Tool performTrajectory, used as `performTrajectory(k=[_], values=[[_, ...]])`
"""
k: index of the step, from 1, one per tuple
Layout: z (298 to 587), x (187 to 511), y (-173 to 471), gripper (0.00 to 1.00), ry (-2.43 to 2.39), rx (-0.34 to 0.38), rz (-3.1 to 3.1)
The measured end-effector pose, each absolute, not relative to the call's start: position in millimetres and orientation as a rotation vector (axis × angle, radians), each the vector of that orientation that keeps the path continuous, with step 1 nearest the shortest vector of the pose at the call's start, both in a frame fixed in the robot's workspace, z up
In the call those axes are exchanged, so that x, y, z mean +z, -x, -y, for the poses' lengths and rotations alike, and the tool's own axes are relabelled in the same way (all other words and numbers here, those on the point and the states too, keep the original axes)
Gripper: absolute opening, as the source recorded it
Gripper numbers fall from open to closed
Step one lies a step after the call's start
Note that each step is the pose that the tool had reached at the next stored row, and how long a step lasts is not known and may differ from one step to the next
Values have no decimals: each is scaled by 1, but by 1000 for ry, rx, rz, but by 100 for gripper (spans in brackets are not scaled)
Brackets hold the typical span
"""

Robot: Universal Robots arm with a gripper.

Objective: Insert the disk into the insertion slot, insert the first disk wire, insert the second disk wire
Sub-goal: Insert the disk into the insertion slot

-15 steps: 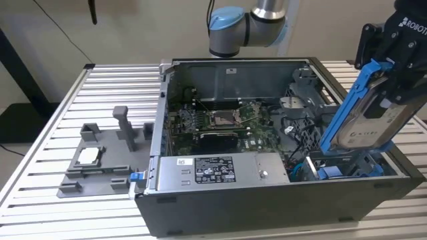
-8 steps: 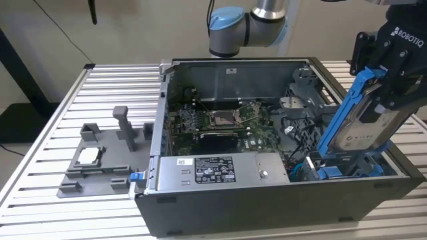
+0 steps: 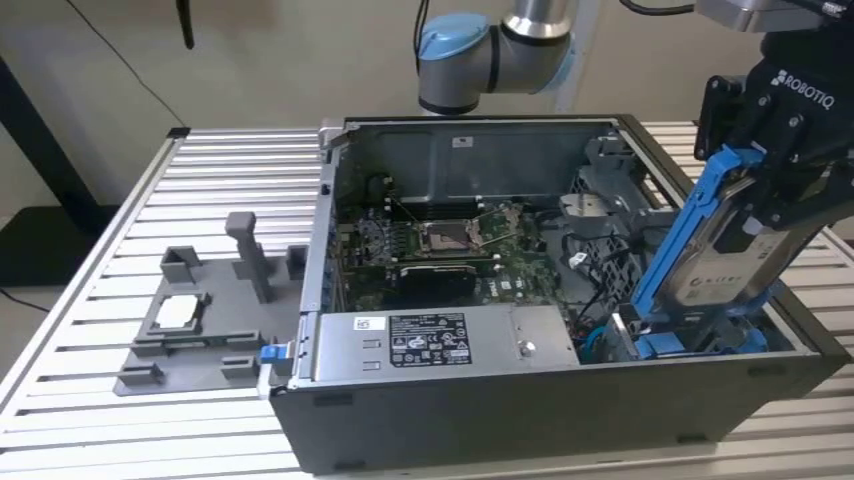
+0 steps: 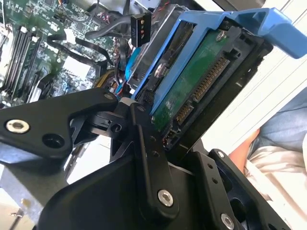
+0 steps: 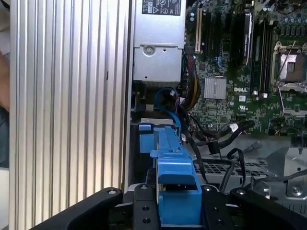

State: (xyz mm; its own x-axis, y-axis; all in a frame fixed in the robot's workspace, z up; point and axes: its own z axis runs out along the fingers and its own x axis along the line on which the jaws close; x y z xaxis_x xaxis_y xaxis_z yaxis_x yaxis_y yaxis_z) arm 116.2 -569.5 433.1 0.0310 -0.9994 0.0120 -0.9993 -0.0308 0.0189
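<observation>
End effector (image 3: 763,200) around tilted disk (image 3: 705,272) at insertion slot (image 3: 687,346)

The arm (image 3: 497,62) shows a rounded silver-grey joint housing, with a light blue cap (image 3: 449,40) at its 10 o'clock side and a polished metal tube (image 3: 541,15) at its 12 o'clock. A thin black cable (image 3: 423,12) runs alongside at 11 o'clock. The gripper (image 3: 758,205) is matte black, with white lettering (image 3: 805,88) on its body at 1 o'clock. In the second wrist view its flat black linkage bars (image 4: 148,158) carry silver hex screws (image 4: 165,198).
</observation>
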Motion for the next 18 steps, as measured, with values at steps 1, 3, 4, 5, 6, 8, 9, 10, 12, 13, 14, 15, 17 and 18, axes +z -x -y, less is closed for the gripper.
performTrajectory(k=[1, 3, 4, 5, 6, 8, 9, 10, 12, 13, 14, 15, 17, 18], values=[[569, 431, -116, 32, -2240, -7, 2172], [569, 428, -116, 32, -2240, -7, 2172], [569, 426, -116, 32, -2240, -7, 2172], [569, 425, -116, 32, -2240, -7, 2172], [569, 423, -116, 32, -2240, -7, 2172], [569, 421, -116, 32, -2239, -7, 2172], [569, 420, -116, 32, -2238, -7, 2174], [569, 419, -116, 32, -2236, -7, 2176], [569, 417, -116, 32, -2233, -7, 2180], [569, 416, -116, 32, -2232, -7, 2180], [568, 415, -116, 32, -2232, -8, 2181], [567, 414, -116, 32, -2231, -8, 2181], [566, 411, -116, 32, -2230, -8, 2181], [565, 410, -116, 32, -2230, -8, 2181]])
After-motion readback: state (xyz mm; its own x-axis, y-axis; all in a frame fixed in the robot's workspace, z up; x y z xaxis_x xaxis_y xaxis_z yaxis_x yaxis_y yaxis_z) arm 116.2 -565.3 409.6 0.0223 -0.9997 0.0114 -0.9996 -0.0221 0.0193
